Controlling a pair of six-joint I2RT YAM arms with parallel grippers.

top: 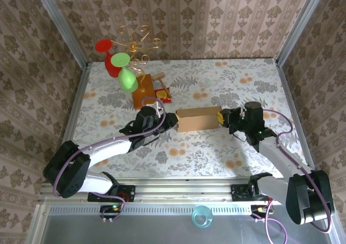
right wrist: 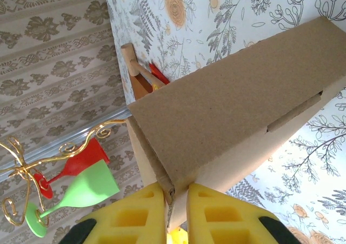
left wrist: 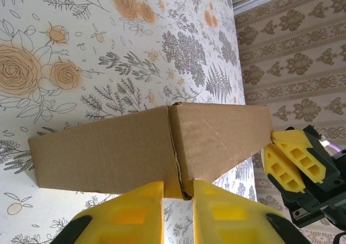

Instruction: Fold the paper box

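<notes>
Two claws pinch opposite ends of the paper box (top: 197,119): left claw (top: 174,120) and right claw (top: 221,117), both clenched on cardboard edges. Box location: centre of the surface (top: 216,152) (judged light, stiff, crush-prone). Grip along folded corners.

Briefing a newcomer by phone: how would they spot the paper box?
On the floral table, the left gripper and right gripper face each other. The paper box lies between them, pinched at both ends. Unlike the orange wooden block behind, it is plain brown cardboard.
</notes>
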